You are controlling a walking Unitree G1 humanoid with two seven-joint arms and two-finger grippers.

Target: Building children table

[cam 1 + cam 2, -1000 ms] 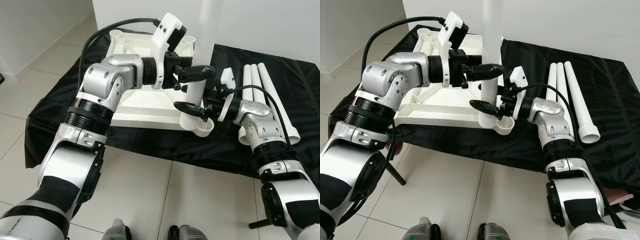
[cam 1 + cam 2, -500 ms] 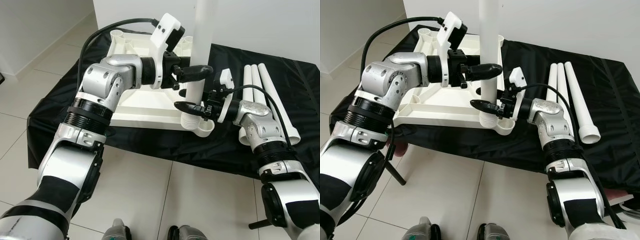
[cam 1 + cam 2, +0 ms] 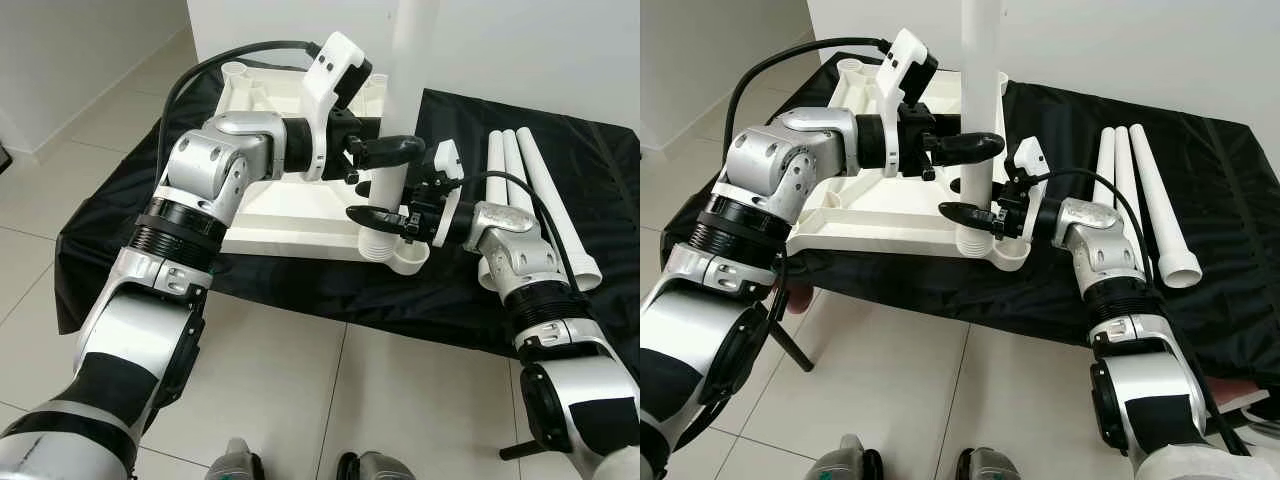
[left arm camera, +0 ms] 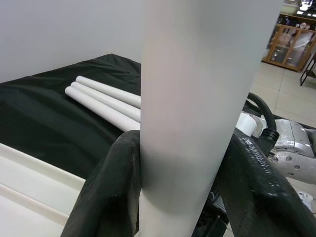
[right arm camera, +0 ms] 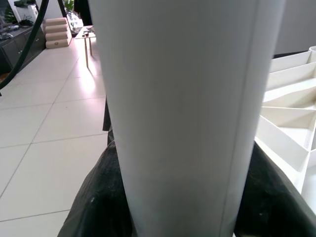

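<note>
Two grippers are closed on one white table leg (image 3: 980,100), which is held upright above a corner socket of the upside-down table top (image 3: 880,215). The left gripper (image 3: 975,147) is placed above the right gripper (image 3: 970,212). Three spare legs (image 3: 1135,190) are laid beside the right arm on the black cloth (image 3: 1230,230).

We see two silver arms with ribbed black joint rings and black forearm panels. A white camera housing (image 3: 335,62) sits on each wrist, fed by a black cable (image 3: 215,68). Each gripper has two long, glossy black fingers (image 4: 108,192).
</note>
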